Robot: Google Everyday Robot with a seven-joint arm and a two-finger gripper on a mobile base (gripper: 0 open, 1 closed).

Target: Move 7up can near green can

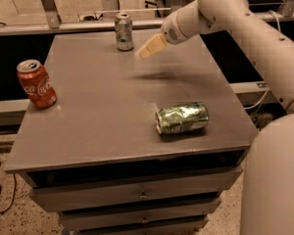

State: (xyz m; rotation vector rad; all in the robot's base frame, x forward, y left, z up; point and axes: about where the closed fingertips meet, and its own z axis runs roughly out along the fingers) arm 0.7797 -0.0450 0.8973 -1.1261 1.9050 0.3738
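Observation:
The 7up can stands upright at the far edge of the grey table, pale silvery with green patches and a silver top. The green can lies on its side near the front right, shiny and wrinkly, with a pale band at its left end. My gripper hangs above the far part of the table, just right of the 7up can and a little nearer than it, not touching it. Its tan fingers point down and left.
A red cola can stands upright near the table's left edge. My white arm reaches in from the right over the far right corner. Drawers sit under the tabletop. A metal rail runs behind the table.

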